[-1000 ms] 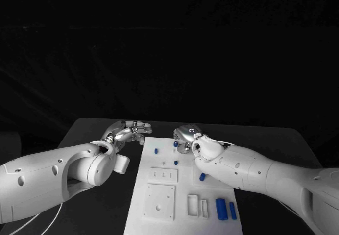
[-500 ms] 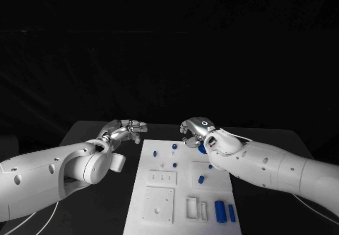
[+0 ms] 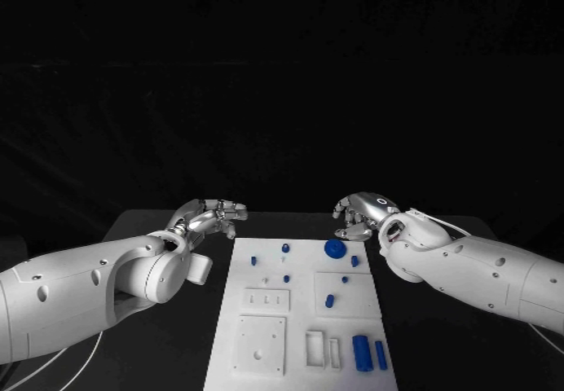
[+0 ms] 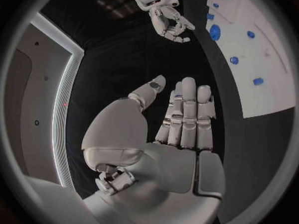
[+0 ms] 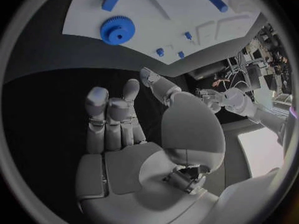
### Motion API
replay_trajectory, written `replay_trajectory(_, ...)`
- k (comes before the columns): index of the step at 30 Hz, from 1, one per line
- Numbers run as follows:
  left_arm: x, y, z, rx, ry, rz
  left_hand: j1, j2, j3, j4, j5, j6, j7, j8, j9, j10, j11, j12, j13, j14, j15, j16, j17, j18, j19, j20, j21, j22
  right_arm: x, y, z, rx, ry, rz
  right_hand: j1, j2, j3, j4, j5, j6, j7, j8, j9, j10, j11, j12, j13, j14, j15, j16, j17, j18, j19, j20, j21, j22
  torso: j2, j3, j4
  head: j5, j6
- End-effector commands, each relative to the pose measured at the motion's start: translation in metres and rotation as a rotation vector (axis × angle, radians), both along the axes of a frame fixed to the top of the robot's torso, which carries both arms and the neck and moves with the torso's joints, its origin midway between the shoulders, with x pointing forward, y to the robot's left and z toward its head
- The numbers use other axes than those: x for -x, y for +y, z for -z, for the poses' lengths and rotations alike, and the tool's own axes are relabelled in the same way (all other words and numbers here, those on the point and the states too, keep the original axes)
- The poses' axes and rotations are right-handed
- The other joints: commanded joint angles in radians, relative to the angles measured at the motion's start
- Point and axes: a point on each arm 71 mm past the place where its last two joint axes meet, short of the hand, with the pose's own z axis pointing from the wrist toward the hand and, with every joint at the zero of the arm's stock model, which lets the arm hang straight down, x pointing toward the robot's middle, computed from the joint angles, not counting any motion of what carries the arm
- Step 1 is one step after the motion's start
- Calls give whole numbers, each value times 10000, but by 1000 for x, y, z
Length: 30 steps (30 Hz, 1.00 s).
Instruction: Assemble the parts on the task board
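The white task board (image 3: 302,265) lies lengthwise in the middle of the black table. A blue gear (image 3: 337,249) lies flat near its far right corner, also seen as the gear (image 5: 117,30) in the right wrist view. Small blue pegs (image 3: 284,247) stand or lie around the far half, and two blue cylinders (image 3: 361,352) lie near the front right corner. My right hand (image 3: 362,213) hovers just beyond the gear, off the board's far right corner, fingers apart and empty (image 5: 118,119). My left hand (image 3: 212,216) floats left of the far left corner, fingers stretched out, holding nothing (image 4: 181,114).
White recessed blocks (image 3: 261,342) and slotted frames (image 3: 319,346) occupy the board's near half. Bare black table (image 3: 153,236) runs along both long sides of the board. The left wrist view shows the right hand (image 4: 168,20) beside the board (image 4: 274,84).
My right hand has drawn away to the right and farther back from over the board's far end, leaving the blue gear lying on the board. The left hand has barely shifted.
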Motion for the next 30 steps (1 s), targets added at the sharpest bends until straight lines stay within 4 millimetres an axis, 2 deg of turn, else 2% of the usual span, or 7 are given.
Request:
replay_trajectory(1, 1, -3, -1, 47, -84, 248, -79, -43, 45, 2, -62, 27, -32, -20, 13, -1, 8, 5, 8, 47, -48, 47, -15, 423, 18, -57, 33, 101, -4, -3, 8, 14, 1084, -89, -204, 80, 14, 81, 221, -186, 178, -208, -43, -1606, 110, 3784, 3827, -164, 107, 554, 564, 988, 28, -103, 400, 256, -28, 96, -92, 24, -13)
replay_trajectory(6, 1, -3, 0, 49, -71, 266, -84, -43, 43, 0, -65, 26, -33, -22, 14, -15, 13, -7, 5, 46, -45, 48, -19, 420, 15, -59, 35, 99, -9, -3, 15, 150, 1403, -24, -399, 149, -170, 88, 386, -495, 207, -382, -104, -691, 145, 5538, 5103, -266, 132, 865, 976, 988, 11, -232, 820, 255, -19, 158, -132, 5, -17)
replay_trajectory(8, 0, -4, 0, 48, -69, 269, -85, -42, 43, 0, -65, 26, -33, -23, 14, -17, 14, -9, 5, 45, -44, 49, -20, 420, 14, -59, 36, 99, -9, -2, 19, 167, 1486, -16, -429, 178, -216, 87, 408, -510, 212, -387, -115, -593, 153, 5745, 5251, -301, 142, 919, 1080, 988, -17, -272, 931, 249, -15, 165, -133, -5, -28)
replay_trajectory(9, 0, -4, 0, 50, -69, 284, -85, -42, 43, 0, -65, 26, -33, -23, 15, -18, 14, -10, 5, 45, -44, 49, -20, 420, 14, -60, 36, 99, -10, 0, 21, 180, 1527, -17, -439, 185, -225, 91, 407, -519, 209, -391, -119, -563, 151, 5797, 5288, -309, 141, 929, 1106, 988, -28, -280, 958, 246, -16, 157, -126, -23, -36)
replay_trajectory(10, 0, -4, 0, 50, -69, 283, -85, -41, 43, 0, -65, 25, -33, -23, 15, -19, 14, -11, 5, 45, -44, 49, -20, 420, 14, -60, 36, 98, -10, 0, 22, 187, 1547, -20, -443, 187, -229, 93, 406, -524, 207, -393, -120, -547, 150, 5821, 5305, -312, 140, 933, 1116, 988, -32, -283, 968, 246, -12, 169, -127, -23, -36)
replay_trajectory(20, 1, -7, 1, 58, -46, 364, -88, -40, 43, -2, -67, 20, -31, -28, 15, -34, 19, -24, 3, 44, -40, 52, -25, 418, 11, -61, 39, 96, -12, 3, 44, 330, 1992, 42, -496, 240, -266, 130, 427, -574, 198, -408, -138, -477, 142, 5977, 5415, -340, 133, 967, 1243, 988, -88, -317, 1101, 236, -23, 94, -80, -49, -81)
replay_trajectory(30, 0, -8, 1, 57, -35, 394, -97, -36, 42, 0, -68, 13, -28, -36, 16, -49, 24, -38, 1, 44, -35, 56, -31, 414, 8, -62, 44, 93, -14, 5, 56, 195, 2160, 218, -513, 287, -272, 164, 286, -643, 186, -430, -154, -515, 131, 5988, 5423, -355, 123, 958, 1328, 988, -148, -332, 1187, 226, -23, 86, -84, -18, -120)
